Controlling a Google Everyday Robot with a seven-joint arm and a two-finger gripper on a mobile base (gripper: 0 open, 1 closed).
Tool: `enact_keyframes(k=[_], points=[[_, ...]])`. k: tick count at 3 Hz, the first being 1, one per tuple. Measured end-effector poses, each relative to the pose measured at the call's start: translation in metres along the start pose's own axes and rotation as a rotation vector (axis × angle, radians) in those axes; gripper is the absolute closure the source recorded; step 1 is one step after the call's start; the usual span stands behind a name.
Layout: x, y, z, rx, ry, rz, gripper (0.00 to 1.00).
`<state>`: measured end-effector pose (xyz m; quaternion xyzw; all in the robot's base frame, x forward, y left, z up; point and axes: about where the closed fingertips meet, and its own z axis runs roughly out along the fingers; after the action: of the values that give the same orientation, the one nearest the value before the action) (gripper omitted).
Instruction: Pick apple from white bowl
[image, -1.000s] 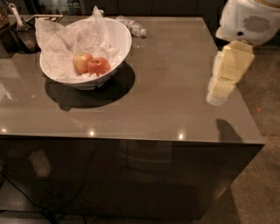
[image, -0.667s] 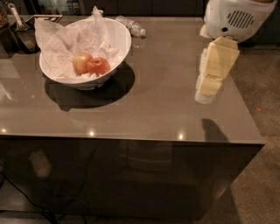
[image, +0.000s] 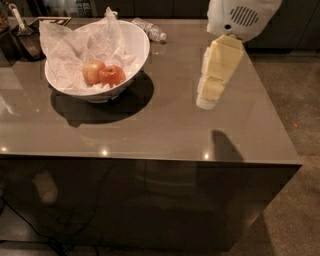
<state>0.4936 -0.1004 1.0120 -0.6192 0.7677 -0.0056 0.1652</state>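
The white bowl (image: 135, 55) stands at the table's back left, lined with crumpled white paper. In it lie the red-orange apple (image: 113, 75) and, touching it on the left, a paler yellow-peach apple (image: 92, 72). My gripper (image: 206, 102) hangs from the white arm at the upper right, pointing down over the table's right half. It is well to the right of the bowl and above the tabletop, holding nothing.
The glossy brown table (image: 165, 130) has its front edge near the middle of the view and its right edge by the carpet. A clear plastic bottle (image: 150, 30) lies behind the bowl. Dark utensils (image: 22, 35) stand at the back left.
The arm and gripper have moved left across the table, toward the bowl. The bowl and both apples have not moved.
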Motion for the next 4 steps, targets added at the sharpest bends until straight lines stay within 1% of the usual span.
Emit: enact_keyframes(k=[1,2,3,4], points=[[-0.033,-0.008,0.008,-0.017,-0.004,-0.026,0.0],[-0.088,-0.023,0.024,-0.053,-0.038,-0.1,0.0],[-0.1,-0.028,0.023,-0.028,-0.07,-0.107,0.0],[-0.125,-0.037,0.035,-0.044,-0.107,-0.105,0.0]])
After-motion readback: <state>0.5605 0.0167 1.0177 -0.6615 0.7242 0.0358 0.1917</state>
